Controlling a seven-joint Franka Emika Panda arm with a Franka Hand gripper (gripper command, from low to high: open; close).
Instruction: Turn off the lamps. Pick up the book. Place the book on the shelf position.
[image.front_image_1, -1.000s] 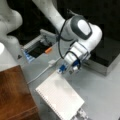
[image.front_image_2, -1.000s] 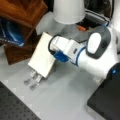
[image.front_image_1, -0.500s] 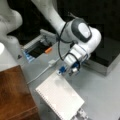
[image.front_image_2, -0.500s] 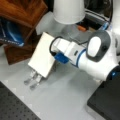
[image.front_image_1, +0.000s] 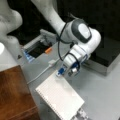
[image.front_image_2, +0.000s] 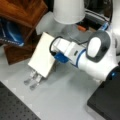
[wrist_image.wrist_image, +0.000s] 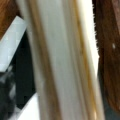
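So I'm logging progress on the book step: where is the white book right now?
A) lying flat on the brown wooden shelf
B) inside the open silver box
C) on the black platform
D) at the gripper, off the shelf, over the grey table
D: in both front views the book sits at the gripper, beside the shelf position and not on it, above the grey table.

Grey surface (image.front_image_1: 105, 95) has a white cable (image.front_image_1: 41, 73) snaking across it, an open grey box (image.front_image_1: 37, 46) behind, plus a black slab (image.front_image_1: 110, 52) off to a front view's right.
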